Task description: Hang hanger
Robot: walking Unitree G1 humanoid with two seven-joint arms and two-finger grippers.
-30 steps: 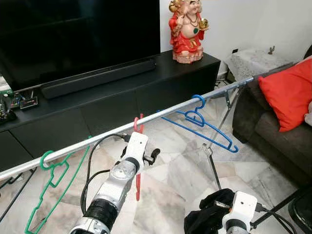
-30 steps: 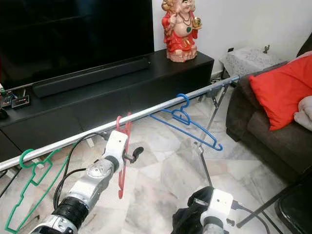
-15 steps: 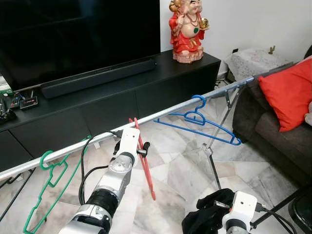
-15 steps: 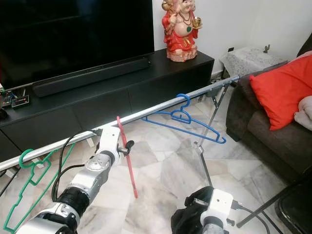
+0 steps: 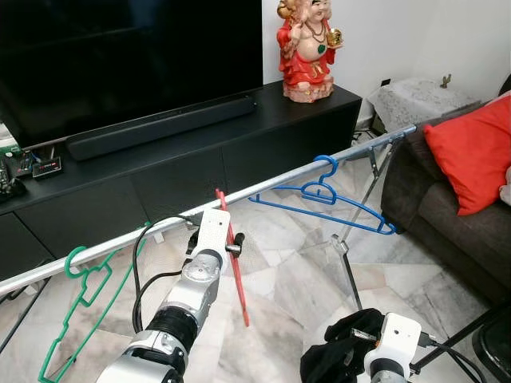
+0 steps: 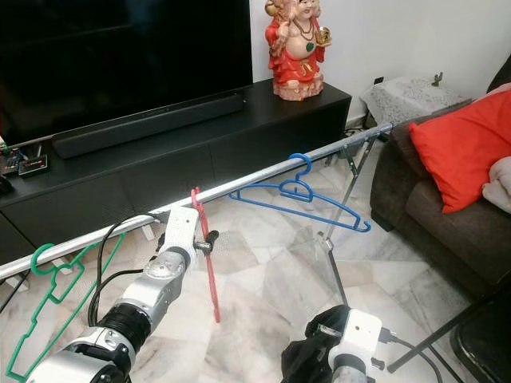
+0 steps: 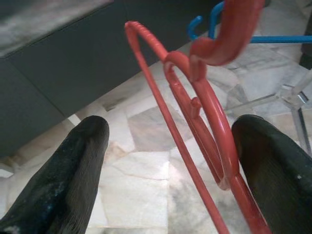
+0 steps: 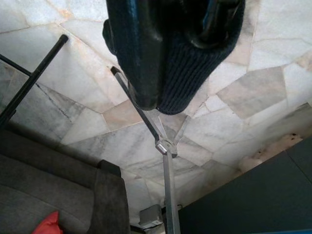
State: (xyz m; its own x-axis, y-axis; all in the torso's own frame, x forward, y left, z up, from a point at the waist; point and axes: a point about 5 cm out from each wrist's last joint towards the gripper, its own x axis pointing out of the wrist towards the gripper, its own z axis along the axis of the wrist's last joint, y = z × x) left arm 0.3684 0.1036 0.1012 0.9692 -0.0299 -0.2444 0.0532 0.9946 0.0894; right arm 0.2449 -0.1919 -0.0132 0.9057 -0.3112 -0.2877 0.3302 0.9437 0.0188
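Left eye view: the left gripper [image 5: 226,239] is raised to the silver rail [image 5: 271,186], with the red hanger [image 5: 232,255] beside it, hook at the rail and body hanging tilted below. On the same rail a green hanger [image 5: 80,307] hangs toward the robot's left and a blue hanger [image 5: 327,203] toward its right. Behind the rail stand a black TV cabinet [image 5: 160,171], a soundbar [image 5: 160,128], a dark TV screen [image 5: 120,56] and a red figurine [image 5: 306,49]. A dark sofa [image 5: 447,215] with a red cushion [image 5: 471,148] is at the right. The right gripper [image 5: 351,351] is low over the marble floor [image 5: 295,287], wrapped in dark cloth [image 5: 339,355]. Left wrist view: the two black fingers [image 7: 68,180] are spread wide apart, one on each side of the red hanger, the hanger lying against one finger and well apart from the other. Right wrist view: the dark cloth covers the right gripper's fingers, so their state cannot be told; the rack leg [image 8: 165,161] stands below on the floor.
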